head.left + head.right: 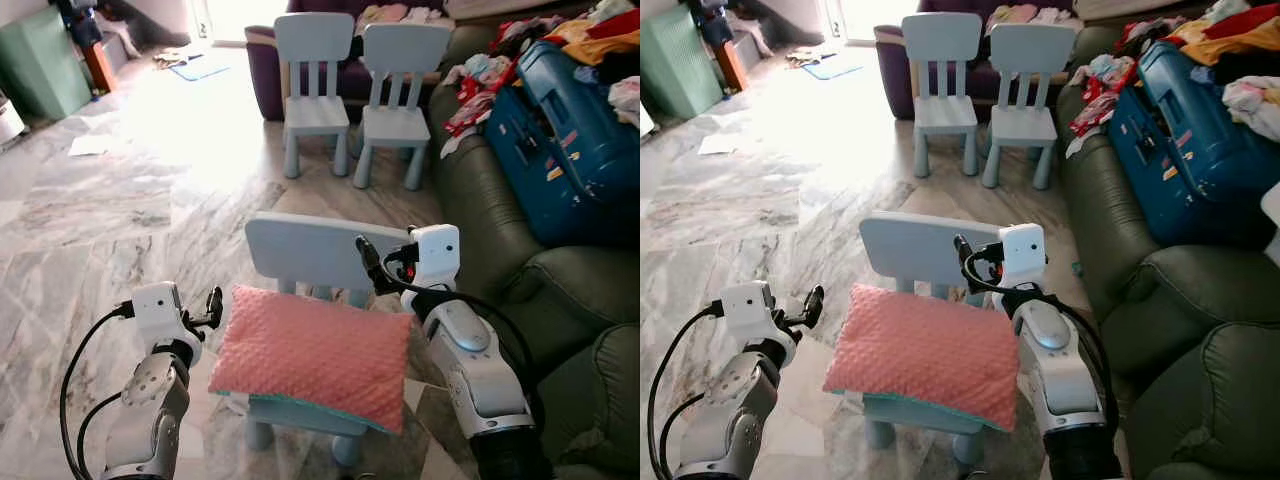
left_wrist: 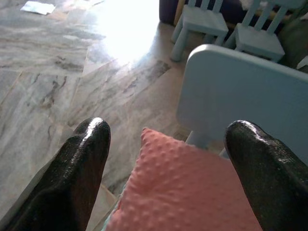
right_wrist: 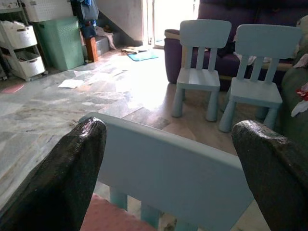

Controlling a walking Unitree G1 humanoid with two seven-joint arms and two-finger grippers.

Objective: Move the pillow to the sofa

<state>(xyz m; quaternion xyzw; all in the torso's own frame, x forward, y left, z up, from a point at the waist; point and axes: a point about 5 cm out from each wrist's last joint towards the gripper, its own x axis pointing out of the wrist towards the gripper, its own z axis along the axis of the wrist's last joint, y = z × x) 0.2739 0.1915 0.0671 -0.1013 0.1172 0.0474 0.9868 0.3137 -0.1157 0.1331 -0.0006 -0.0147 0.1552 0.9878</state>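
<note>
A pink dimpled pillow (image 1: 315, 355) lies flat on the seat of a small light-blue chair (image 1: 300, 250) right in front of me. My left gripper (image 1: 212, 305) hovers open just off the pillow's left edge; in the left wrist view its two fingertips (image 2: 79, 168) frame the pillow's corner (image 2: 187, 192). At the pillow's far right corner my right gripper (image 1: 385, 250) is open, close to the chair's backrest (image 3: 168, 168), which spans the gap between its fingers. The dark green sofa (image 1: 560, 300) stands to my right.
A blue suitcase (image 1: 570, 140) and heaped clothes (image 1: 480, 85) take up the sofa's far cushions. Two more light-blue chairs (image 1: 315, 90) (image 1: 400, 100) stand ahead before a purple couch (image 1: 268, 70). Marble floor (image 1: 120, 200) opens to the left.
</note>
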